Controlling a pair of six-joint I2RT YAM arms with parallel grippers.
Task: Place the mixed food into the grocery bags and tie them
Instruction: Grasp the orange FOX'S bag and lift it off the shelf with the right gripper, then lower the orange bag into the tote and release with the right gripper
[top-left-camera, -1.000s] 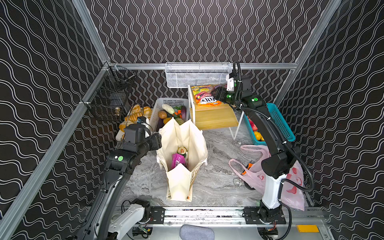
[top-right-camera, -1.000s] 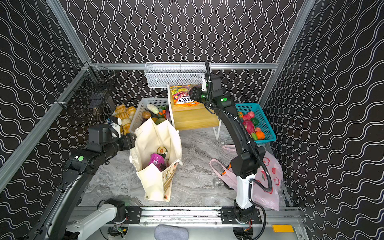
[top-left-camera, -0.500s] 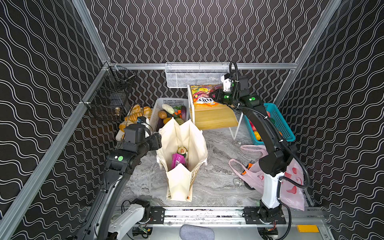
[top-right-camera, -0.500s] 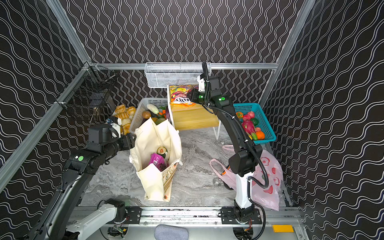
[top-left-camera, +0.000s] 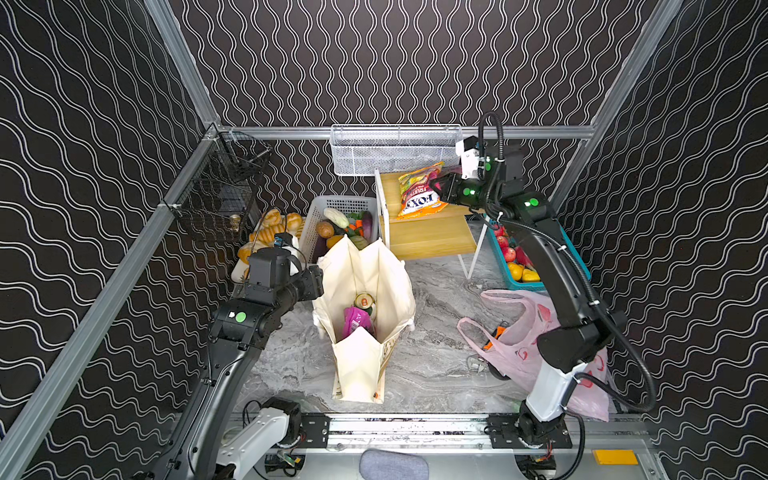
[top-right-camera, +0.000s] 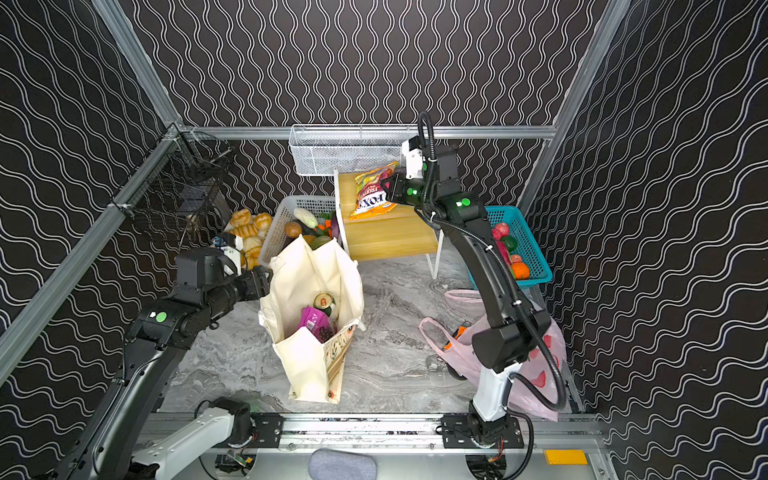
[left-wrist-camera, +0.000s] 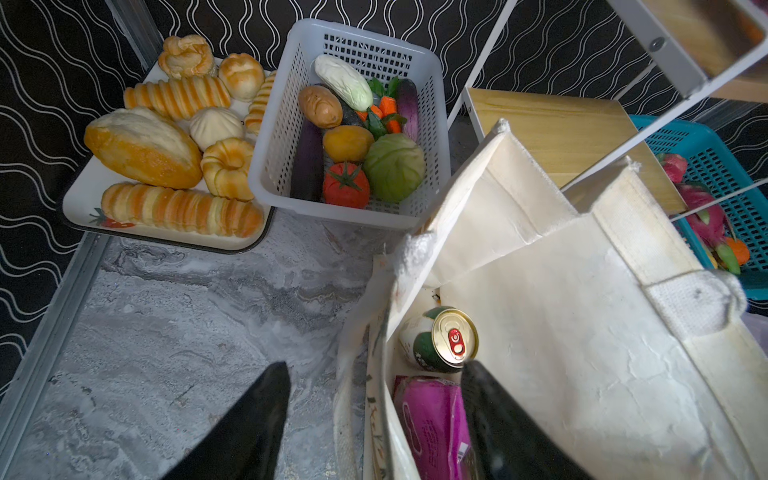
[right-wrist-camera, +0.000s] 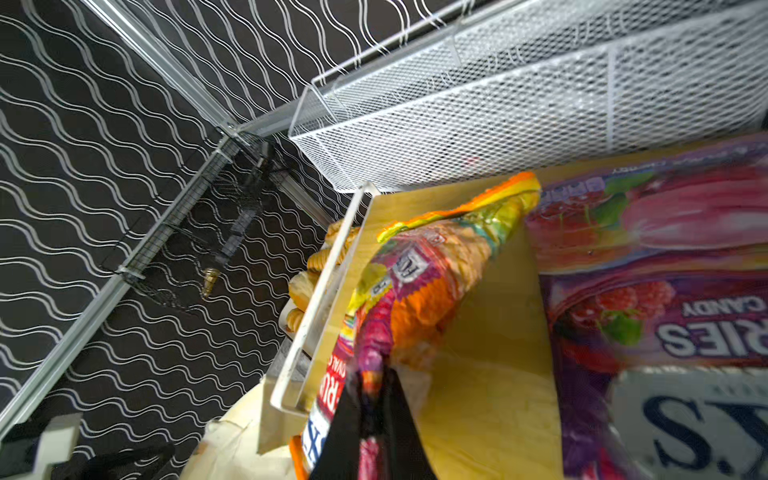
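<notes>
— See that? The right pincer (top-left-camera: 441, 188) stood wide beside the candy bag (top-left-camera: 417, 195) a moment ago. Now it is pinched tight on the bag's edge, and the bag tips up off the wooden shelf (top-left-camera: 432, 239) instead of lying flat

— So the grab is made. The lower end looks to rest on the shelf, though

— Yes. The carry to the canvas tote (top-left-camera: 358, 365) should come next, I reckon. It stands on the table (top-left-camera: 436, 332) below the shelf, mouth open, with the can (left-wrist-camera: 440, 338) and the magenta pouch (left-wrist-camera: 432, 419) already inside

— And the left pincer (left-wrist-camera: 376, 370)?

— Unchanged: wide, one finger either side of the tote's wall, not squeezing it. That thin pinch on slick foil could slip on the way across. The pink plastic bag (top-left-camera: 519, 349) lies slack by the right arm, and nothing is tied yet
</notes>
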